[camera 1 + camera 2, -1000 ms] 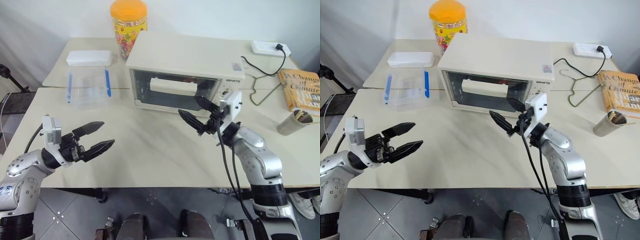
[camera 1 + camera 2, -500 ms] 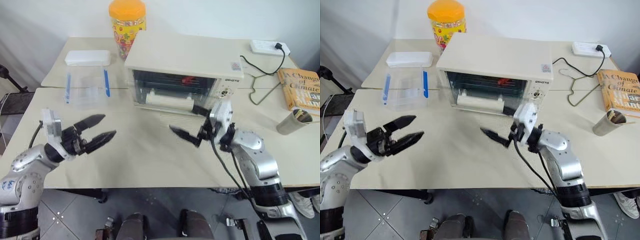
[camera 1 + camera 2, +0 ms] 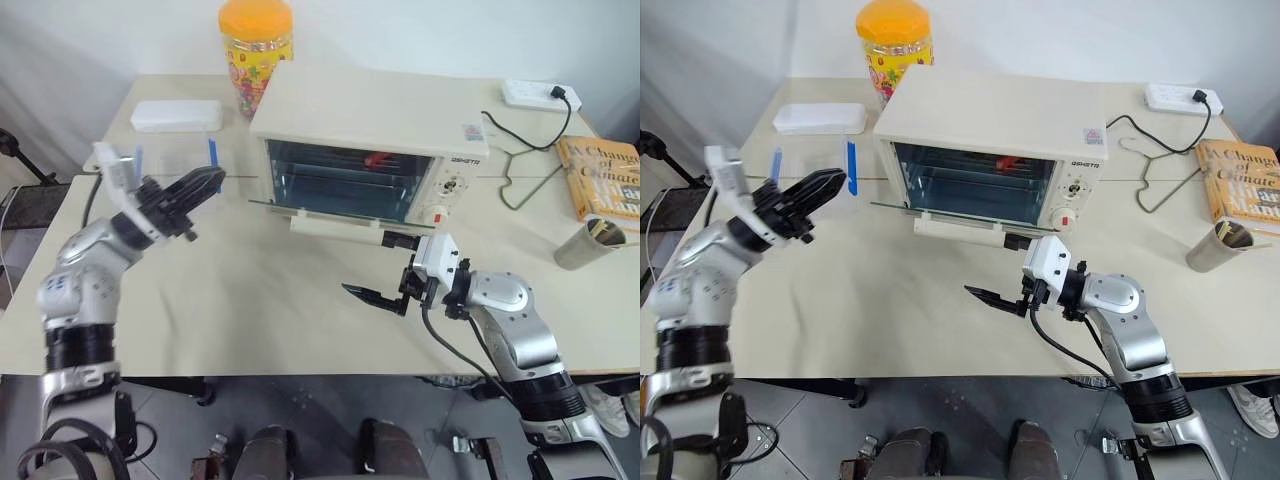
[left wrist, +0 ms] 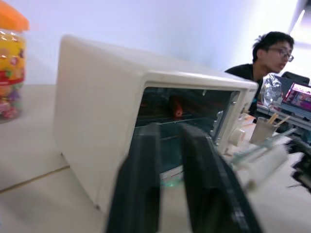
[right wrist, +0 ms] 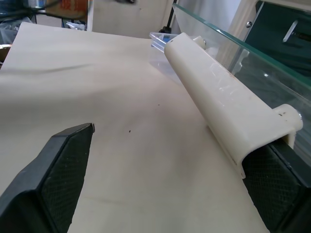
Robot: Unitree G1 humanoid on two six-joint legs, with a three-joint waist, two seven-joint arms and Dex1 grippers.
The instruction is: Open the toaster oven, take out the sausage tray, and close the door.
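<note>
The door [image 3: 330,213] of the toaster oven [image 3: 372,140] now is folded only partway down, where a second ago it stood shut; its cream handle bar [image 5: 221,111] points out over the worktop [image 3: 260,300]. The right pincer [image 3: 383,268] has dropped with it and sits wide open at the bar's end, one finger beside the bar, the other well apart above the worktop, gripping nothing. The left pincer [image 3: 197,187] has risen toward the oven's left side and snapped closed, empty. Inside the open cavity a red sausage [image 4: 175,108] shows at the back on a rack; the sausage tray itself is hard to make out. Opening isn't done yet, so lowering the door the rest of the way is likely next.
</note>
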